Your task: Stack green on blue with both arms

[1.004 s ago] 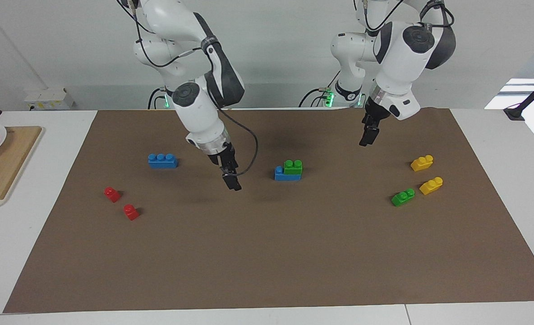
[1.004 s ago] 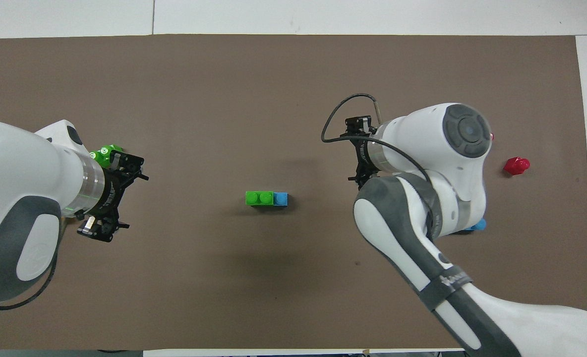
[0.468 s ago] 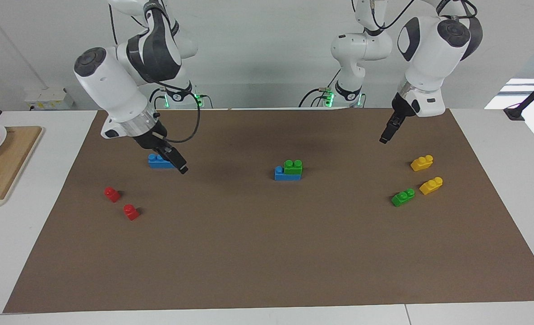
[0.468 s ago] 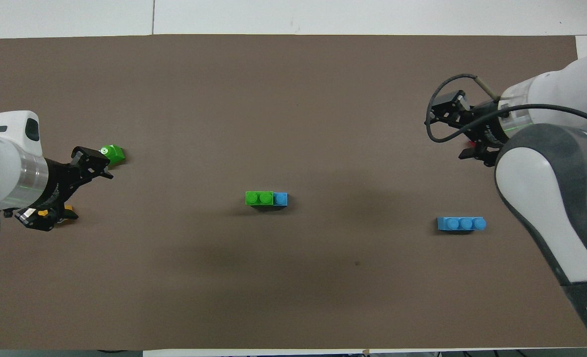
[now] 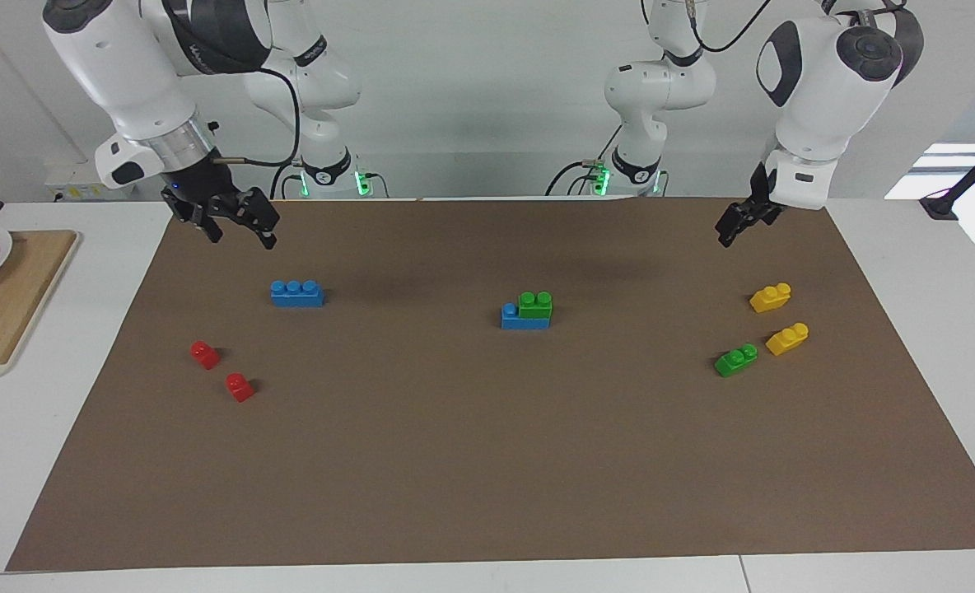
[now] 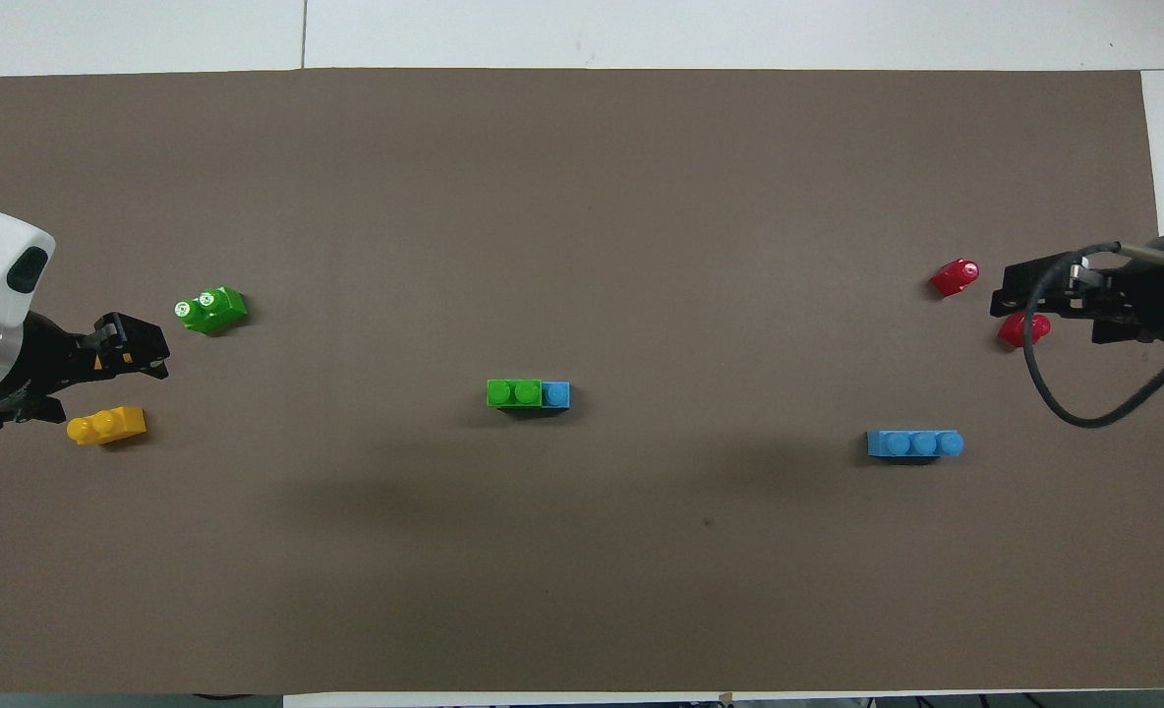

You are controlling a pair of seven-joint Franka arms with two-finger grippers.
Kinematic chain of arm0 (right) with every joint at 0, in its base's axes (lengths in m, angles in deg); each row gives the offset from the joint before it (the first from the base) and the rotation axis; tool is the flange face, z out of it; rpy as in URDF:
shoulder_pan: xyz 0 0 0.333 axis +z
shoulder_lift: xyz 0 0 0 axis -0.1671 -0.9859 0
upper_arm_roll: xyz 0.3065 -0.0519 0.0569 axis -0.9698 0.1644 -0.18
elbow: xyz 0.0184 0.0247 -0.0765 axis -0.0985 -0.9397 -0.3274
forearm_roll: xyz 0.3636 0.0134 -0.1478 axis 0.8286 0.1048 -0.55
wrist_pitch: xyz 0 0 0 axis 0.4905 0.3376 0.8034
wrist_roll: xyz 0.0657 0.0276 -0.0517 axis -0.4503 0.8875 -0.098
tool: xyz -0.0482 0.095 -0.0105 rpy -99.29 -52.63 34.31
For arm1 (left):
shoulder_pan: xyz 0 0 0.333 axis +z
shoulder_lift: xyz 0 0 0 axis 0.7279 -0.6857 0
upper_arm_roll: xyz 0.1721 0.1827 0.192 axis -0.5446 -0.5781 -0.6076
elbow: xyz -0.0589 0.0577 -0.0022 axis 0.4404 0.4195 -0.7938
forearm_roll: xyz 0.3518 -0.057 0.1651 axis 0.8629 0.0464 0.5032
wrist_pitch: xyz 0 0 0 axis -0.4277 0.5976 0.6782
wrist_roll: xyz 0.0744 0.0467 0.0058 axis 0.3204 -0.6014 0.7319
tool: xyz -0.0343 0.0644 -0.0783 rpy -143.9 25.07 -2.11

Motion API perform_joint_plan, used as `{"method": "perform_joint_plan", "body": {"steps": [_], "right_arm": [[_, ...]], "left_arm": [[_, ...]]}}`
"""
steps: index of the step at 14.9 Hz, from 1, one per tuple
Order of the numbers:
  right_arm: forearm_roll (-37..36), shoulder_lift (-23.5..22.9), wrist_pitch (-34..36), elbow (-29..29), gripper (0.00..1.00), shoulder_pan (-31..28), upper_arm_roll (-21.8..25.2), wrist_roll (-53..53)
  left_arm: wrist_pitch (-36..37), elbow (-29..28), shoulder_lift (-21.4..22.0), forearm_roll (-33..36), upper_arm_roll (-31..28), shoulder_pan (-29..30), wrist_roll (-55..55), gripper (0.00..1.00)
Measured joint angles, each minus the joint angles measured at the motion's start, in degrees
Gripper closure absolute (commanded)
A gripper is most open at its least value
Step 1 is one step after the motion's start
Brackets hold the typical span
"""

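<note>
The right gripper [image 5: 236, 224] hangs in the air with its two fingers [image 5: 263, 221] spread apart and nothing between them, over the brown mat [image 5: 487, 461] about midway between its robot-side and far edges, toward the right arm's end of the table; its wrist tilts down and inward from a white forearm that rises steeply to a raised elbow. The left gripper [image 5: 730, 229] is also up in the air and empty, about midway between the mat's robot-side and far edges, toward the left arm's end; whether its fingers are apart or together I cannot tell. Its forearm drops almost straight down from a high elbow joint. One green brick [image 5: 535, 304] sits on a blue brick [image 5: 514, 318] at the middle of the mat, covering two of its studs and leaving one stud bare at the right arm's side. The second green brick [image 5: 735, 360] lies alone toward the left arm's end, just beside two yellow bricks [image 5: 786, 338]. The second blue brick [image 5: 296, 293] lies alone toward the right arm's end, with two red bricks [image 5: 205, 354] farther from the robots than it.
</note>
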Motion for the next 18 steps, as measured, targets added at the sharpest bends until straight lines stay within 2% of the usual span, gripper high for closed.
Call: {"method": "perform_joint_plan", "body": {"steps": [4,10,15,18], "right_arm": [[-1.2,1.7,7.0,1.5,0.00,-0.2,-0.1,-0.9],[-3.7,1.4,7.7,3.0,0.00,-0.3,-0.1,-3.4],[-3.7,0.4,7.7,3.7,0.00,-0.3,-0.1,-3.4],[-3.7,-0.2,7.7,4.3,0.00,-0.3,-0.1,-3.4]], "left_arm": [[-1.4,0.0,-0.1,0.0,0.2,0.1,-0.9,0.00],[-4.9,0.6,-1.1,-1.3,0.5,0.1,-1.9,0.00],[0.3,9.4,-7.2,-1.3,0.3,0.1,-8.1,0.00],[1.8,11.8,-9.2,-1.3,0.3,0.1,-9.4,0.00]]}}
